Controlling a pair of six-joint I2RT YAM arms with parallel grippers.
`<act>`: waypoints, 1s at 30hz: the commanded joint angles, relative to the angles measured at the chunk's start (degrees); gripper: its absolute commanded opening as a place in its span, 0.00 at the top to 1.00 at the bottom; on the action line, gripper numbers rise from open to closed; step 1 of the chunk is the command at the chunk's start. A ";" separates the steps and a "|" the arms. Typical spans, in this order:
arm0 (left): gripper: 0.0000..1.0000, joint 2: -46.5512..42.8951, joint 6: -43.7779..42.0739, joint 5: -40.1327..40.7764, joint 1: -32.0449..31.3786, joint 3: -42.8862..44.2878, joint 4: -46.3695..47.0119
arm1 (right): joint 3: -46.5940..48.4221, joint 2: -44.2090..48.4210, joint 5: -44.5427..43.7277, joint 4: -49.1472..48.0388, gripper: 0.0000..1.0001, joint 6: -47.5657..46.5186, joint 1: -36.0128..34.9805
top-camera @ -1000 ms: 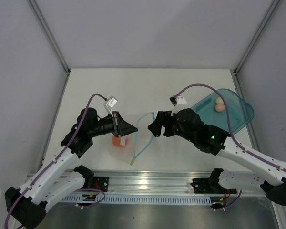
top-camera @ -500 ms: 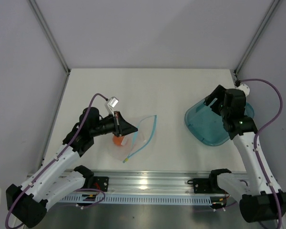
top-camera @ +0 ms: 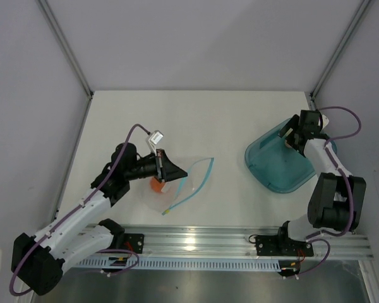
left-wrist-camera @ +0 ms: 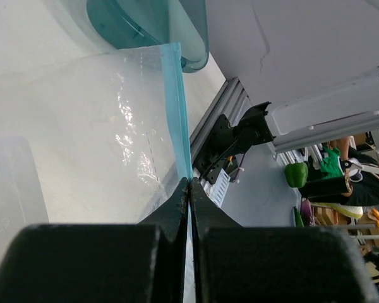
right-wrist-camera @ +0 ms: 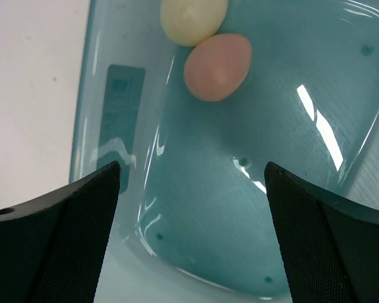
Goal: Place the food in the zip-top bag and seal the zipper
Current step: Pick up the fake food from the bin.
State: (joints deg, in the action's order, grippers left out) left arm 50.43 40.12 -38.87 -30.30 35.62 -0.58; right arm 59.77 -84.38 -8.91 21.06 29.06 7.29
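Over at the teal plate, the right gripper, swung away from the zip-top bag, now hovers wide open and empty above the pale food; the left gripper stays pinched on the zipper; the orange lump seemingly sits inside already.

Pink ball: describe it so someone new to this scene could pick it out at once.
Find the teal plate on the right side of the table, below the open right gripper. Two small balls lie on it, touching. The pink ball is the rosy, egg-shaped one; the cream ball beside it is yellowish-white.
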 commanded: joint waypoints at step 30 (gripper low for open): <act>0.99 9.86 0.75 -3.93 -2.48 2.26 10.69 | 8.70 -22.23 -4.10 -12.71 0.23 1.26 3.96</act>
State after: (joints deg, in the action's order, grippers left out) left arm 60.12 40.58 -42.22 -32.10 35.57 7.68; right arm 66.11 -105.58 -11.20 10.79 30.37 10.68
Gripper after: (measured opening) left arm 0.005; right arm 0.775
